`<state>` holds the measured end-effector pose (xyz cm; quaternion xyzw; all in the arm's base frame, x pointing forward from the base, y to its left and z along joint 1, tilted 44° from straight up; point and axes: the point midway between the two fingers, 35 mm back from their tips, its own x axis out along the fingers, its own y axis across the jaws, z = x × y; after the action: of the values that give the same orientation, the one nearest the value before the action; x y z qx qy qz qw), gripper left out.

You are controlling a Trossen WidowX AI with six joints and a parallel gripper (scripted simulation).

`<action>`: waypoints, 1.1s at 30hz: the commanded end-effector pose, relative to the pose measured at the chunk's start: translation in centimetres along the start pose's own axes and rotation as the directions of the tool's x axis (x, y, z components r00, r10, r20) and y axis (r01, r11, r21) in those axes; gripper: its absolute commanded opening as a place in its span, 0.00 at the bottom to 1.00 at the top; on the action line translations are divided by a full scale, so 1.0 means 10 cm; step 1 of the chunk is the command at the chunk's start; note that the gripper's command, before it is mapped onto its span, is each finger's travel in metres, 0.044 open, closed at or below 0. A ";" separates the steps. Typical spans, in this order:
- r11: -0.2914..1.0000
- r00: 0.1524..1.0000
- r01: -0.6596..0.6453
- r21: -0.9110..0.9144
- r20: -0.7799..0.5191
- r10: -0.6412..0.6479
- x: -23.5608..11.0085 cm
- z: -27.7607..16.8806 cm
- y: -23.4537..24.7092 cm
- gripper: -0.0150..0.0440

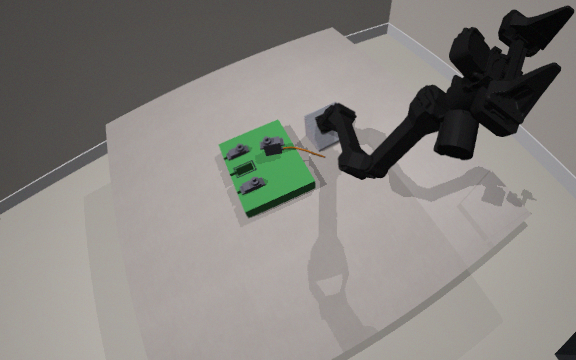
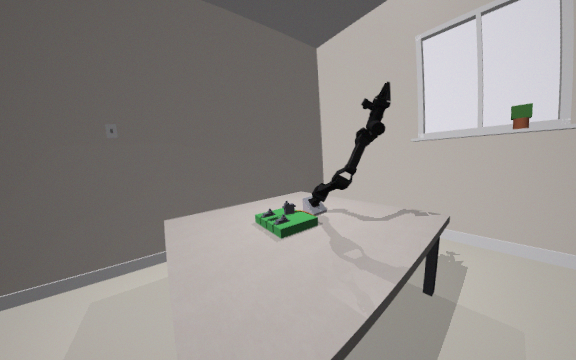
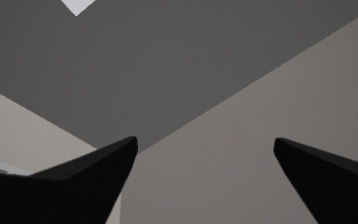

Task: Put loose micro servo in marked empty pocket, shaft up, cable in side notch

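matt black arm, flat matt green deck, smooth pale matt table
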<state>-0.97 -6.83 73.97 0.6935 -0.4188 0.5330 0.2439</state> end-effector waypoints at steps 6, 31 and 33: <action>0.977 0.993 -0.107 0.184 0.062 0.097 -0.02 0.21 0.45 1.00; 0.798 0.943 -0.326 0.507 0.229 0.240 -0.16 0.88 1.13 1.00; 0.783 0.940 -0.337 0.523 0.241 0.243 -0.17 0.94 1.16 1.00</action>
<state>-5.77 -18.69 68.82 0.7029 -0.3706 0.6039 -0.0631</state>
